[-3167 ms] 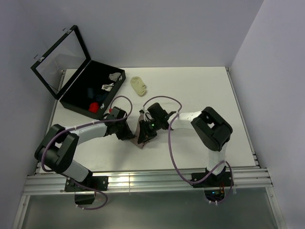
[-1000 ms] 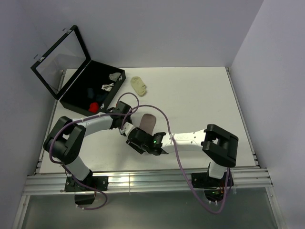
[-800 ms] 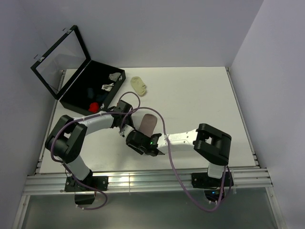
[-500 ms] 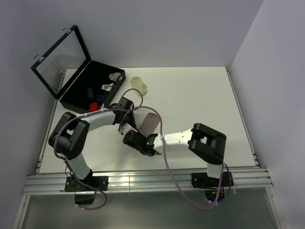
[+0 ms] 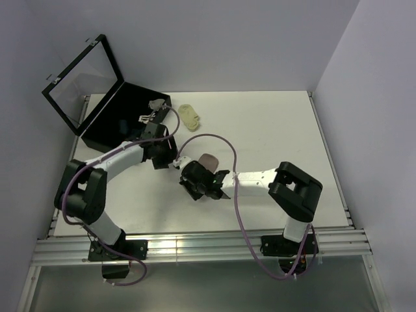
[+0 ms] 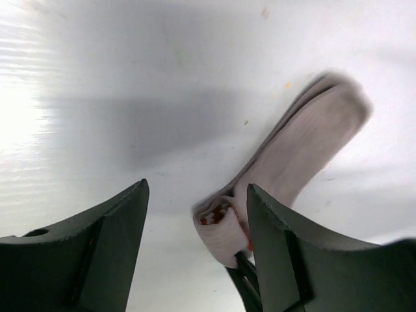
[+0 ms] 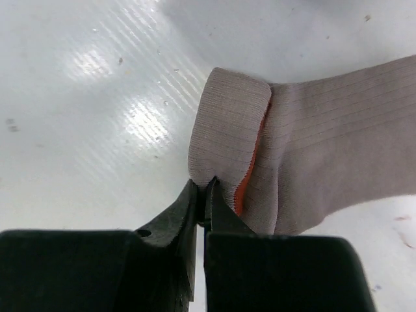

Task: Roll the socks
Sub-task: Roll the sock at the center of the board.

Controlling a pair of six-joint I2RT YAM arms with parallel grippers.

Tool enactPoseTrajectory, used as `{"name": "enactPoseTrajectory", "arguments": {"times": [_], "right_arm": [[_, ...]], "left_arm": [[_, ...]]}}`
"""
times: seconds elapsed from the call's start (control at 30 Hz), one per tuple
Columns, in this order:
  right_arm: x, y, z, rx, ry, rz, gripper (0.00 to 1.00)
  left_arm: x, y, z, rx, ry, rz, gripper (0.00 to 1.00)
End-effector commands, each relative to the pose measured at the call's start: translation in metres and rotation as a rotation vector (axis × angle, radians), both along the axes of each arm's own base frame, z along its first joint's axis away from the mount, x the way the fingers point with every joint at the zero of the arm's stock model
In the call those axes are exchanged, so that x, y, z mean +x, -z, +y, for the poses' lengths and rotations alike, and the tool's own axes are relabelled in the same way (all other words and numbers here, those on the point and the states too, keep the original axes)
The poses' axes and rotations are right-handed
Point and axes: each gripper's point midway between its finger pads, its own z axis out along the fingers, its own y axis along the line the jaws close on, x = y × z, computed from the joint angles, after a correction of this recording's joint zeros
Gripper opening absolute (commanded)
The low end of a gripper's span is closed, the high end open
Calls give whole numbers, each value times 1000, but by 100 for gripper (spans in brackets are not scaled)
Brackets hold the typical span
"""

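The dusty-pink sock point(image 5: 209, 159) lies mid-table, its cuff end rolled over with red showing inside point(image 7: 231, 130). My right gripper point(image 5: 197, 171) is shut on that rolled end point(image 7: 207, 188); the rest of the sock runs off to the right in its wrist view. My left gripper point(image 5: 168, 158) is open and empty just left of the sock. In its wrist view the roll point(image 6: 222, 229) sits between and beyond the left gripper's point(image 6: 196, 188) spread jaws, apart from both. The navy and beige socks are visible, in the box and beside it.
An open black box point(image 5: 107, 127) with a raised lid stands at the back left, small white-grey items point(image 5: 153, 107) at its far corner. A small pale-yellow sock point(image 5: 190, 116) lies beside it. The right arm's purple cable point(image 5: 231, 156) arcs over the sock.
The right gripper has turned and closed on the rolled end. The left gripper has drawn back left, toward the box.
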Motion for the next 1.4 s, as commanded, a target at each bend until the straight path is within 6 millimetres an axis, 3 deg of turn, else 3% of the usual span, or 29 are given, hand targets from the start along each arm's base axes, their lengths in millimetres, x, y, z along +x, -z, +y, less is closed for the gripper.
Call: {"name": "enactPoseTrajectory", "arguments": {"times": [0.0, 0.07, 0.1, 0.17, 0.2, 0.37, 0.57, 0.83, 1.17, 1.23, 1.33, 1.37], "right_arm": [[-30, -6, 7, 167, -71, 259, 0], [-29, -15, 13, 254, -84, 324, 0], [-38, -20, 15, 299, -124, 393, 0], [-24, -30, 16, 383, -111, 430, 0], [-30, -31, 16, 416, -141, 486, 0], [-18, -38, 11, 552, -132, 632, 0], [-14, -29, 4, 608, -115, 746, 0], [-2, -6, -6, 618, -49, 829, 0], [11, -5, -12, 584, -7, 777, 1], [17, -7, -14, 568, 8, 734, 5], [22, -13, -20, 506, 11, 633, 17], [25, -24, -21, 507, 4, 584, 26]], "left_arm": [[17, -51, 7, -45, -104, -124, 68], [13, -48, 16, -42, -155, -115, 68], [10, -51, 19, -48, -167, -123, 68], [-2, -43, 20, -63, -173, -97, 68], [-6, -43, 20, -75, -172, -95, 67], [-38, -23, 11, -153, -151, -28, 66], [-62, -7, -7, -180, -120, 19, 65], [-69, 11, -20, -150, -95, 57, 59], [-71, 35, -20, -73, -70, 121, 38], [-72, 40, -19, -53, -65, 139, 33], [-69, 40, -20, -28, -45, 144, 24], [-70, 43, -20, -19, -38, 154, 17]]}}
